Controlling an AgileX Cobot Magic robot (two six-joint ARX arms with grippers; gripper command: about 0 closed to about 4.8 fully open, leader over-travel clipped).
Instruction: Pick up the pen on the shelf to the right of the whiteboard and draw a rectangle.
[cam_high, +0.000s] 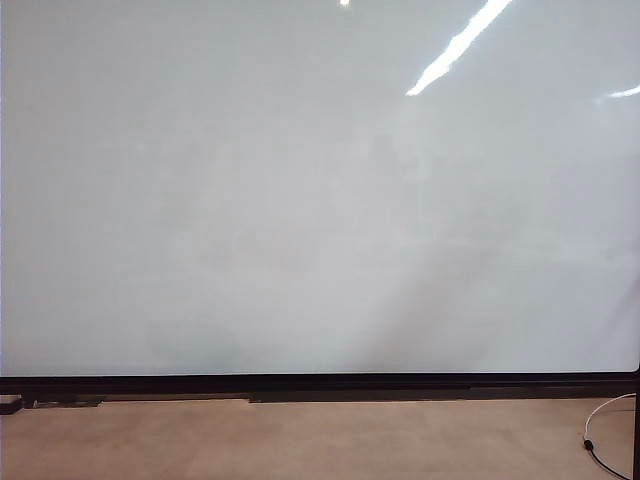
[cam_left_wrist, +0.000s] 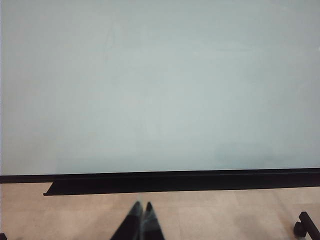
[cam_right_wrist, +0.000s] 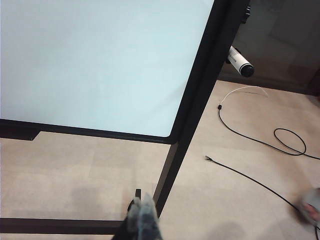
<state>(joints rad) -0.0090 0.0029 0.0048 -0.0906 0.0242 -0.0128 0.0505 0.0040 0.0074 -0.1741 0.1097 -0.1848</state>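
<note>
exterior view: the whiteboard (cam_high: 300, 200) is showing no rectangle, and no arms.

left wrist view: the left gripper (cam_left_wrist: 141, 215) is pointing at the board, fingers closed, empty.

right wrist view: the right gripper (cam_right_wrist: 142, 212) is closed, empty. the pen (cam_right_wrist: 240, 62) is sticking out beside the board's right edge; reaching there might bump the frame (cam_right_wrist: 200, 90). no containers are showing.
</note>
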